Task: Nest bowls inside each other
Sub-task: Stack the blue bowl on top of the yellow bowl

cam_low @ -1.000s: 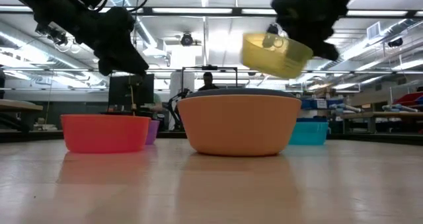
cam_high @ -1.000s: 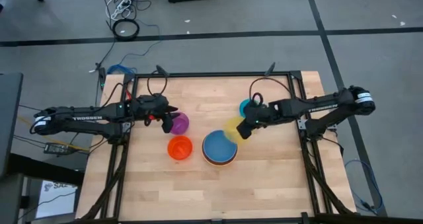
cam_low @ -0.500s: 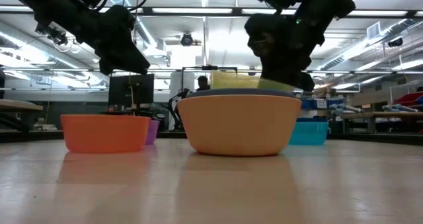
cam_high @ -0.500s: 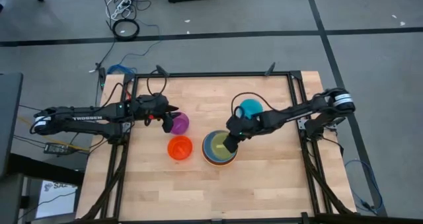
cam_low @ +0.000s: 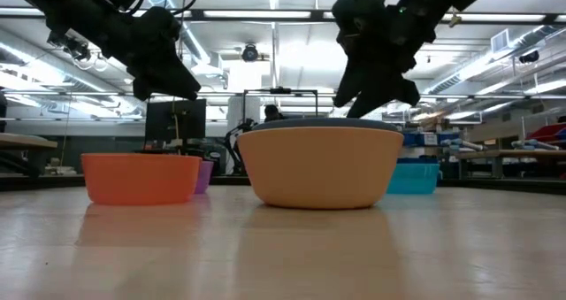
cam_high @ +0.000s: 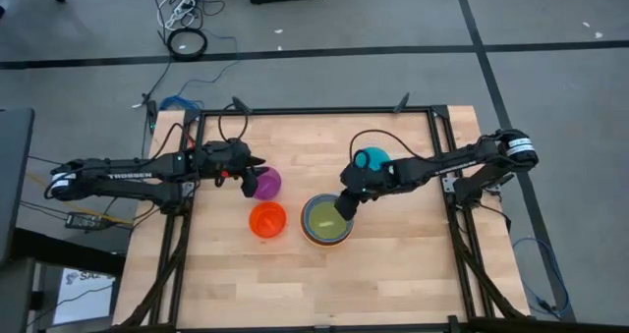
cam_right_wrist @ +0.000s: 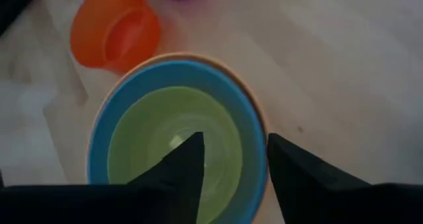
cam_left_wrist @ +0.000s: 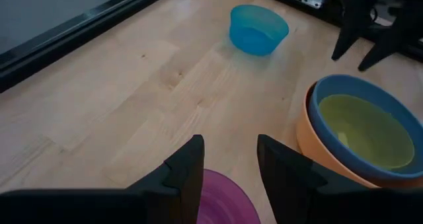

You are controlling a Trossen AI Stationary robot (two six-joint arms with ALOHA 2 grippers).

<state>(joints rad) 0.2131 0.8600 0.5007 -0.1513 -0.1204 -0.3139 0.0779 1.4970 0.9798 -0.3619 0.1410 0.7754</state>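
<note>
The large orange bowl [cam_low: 320, 167] stands mid-table with the blue bowl [cam_right_wrist: 99, 138] nested in it and the yellow bowl [cam_right_wrist: 165, 141] nested in the blue one. My right gripper [cam_right_wrist: 232, 171] hovers open just above the stack's far-right rim, nothing between its fingers. The teal bowl [cam_high: 374, 159] stands behind it. At the left, the purple bowl [cam_high: 269, 184] and the small red-orange bowl [cam_high: 267, 220] rest on the table. My left gripper [cam_left_wrist: 230, 171] hangs open over the purple bowl's far edge, clear of it.
Black frame rails [cam_high: 314, 112] run along the table's far and side edges. Bare wood [cam_high: 314, 284] lies along the near side and between the bowls. The room beyond holds benches and equipment.
My right gripper has carried the yellow bowl down and toward the table's left and near side, set it into the blue bowl, then opened and let go. The yellow bowl, lifted clear and tilted a second ago, now sits nested in the stack.
</note>
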